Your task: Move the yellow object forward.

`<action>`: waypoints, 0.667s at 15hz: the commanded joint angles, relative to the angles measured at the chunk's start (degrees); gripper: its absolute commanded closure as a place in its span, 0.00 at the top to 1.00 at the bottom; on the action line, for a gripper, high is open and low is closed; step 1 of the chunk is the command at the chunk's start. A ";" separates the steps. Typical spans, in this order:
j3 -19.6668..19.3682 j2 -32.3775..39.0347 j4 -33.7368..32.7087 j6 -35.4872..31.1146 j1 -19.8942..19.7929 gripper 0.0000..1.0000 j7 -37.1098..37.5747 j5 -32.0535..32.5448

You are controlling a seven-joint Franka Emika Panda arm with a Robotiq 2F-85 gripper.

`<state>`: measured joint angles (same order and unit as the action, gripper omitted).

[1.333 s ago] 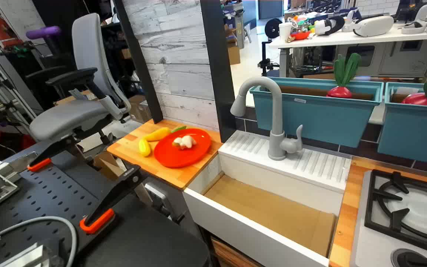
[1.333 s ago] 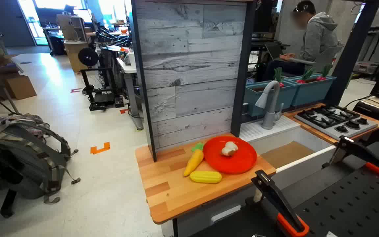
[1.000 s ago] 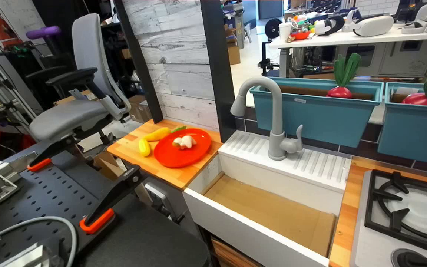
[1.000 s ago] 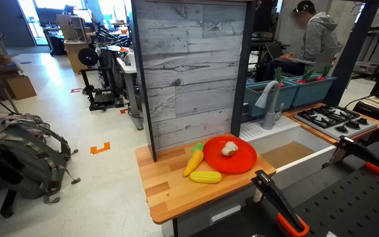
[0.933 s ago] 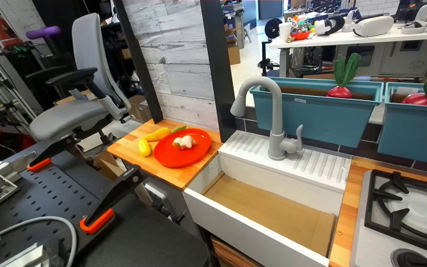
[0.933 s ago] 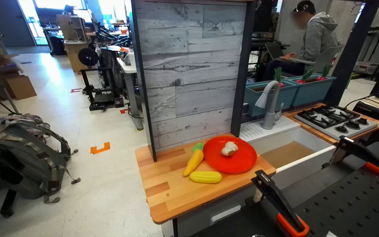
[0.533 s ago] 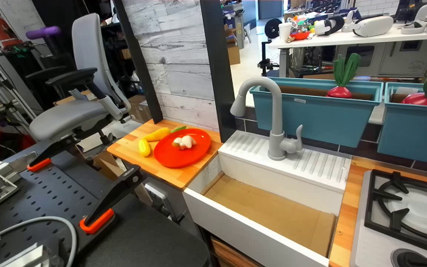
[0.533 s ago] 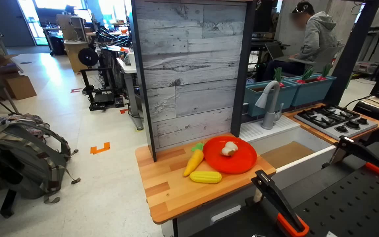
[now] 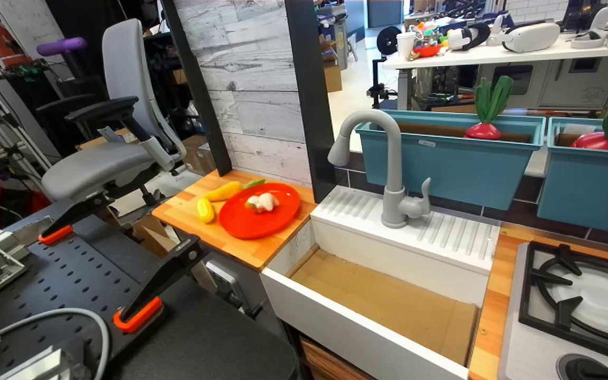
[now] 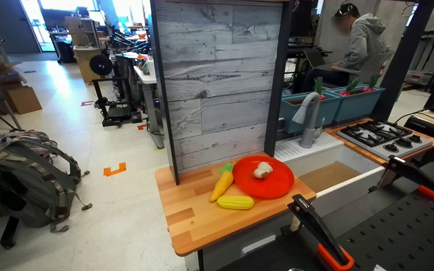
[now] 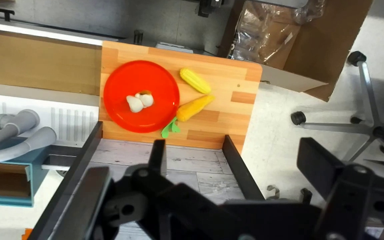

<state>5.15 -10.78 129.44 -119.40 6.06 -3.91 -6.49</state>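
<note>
1. Yellow toy corn cob (image 10: 236,202) lies on its side on the wooden countertop (image 10: 187,231); the wrist view shows a narrow gap between it and the red plate (image 11: 122,80).
2. Toy carrot (image 11: 195,107) lies just beside both, its pointed end by the cob, its green leaves (image 11: 170,128) by the plate's rim; whether they touch, I cannot tell.
3. White lumpy toy food (image 10: 263,170) sits on the plate.
4. Gripper (image 11: 232,151), seen in the wrist view, has its fingers spread wide, apart from the cob.
</note>
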 commanded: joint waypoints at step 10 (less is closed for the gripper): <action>2.51 24.98 0.94 -26.36 1.10 1.00 -0.81 -11.16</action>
<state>6.14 7.56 132.42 -140.15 7.05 -5.41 -14.90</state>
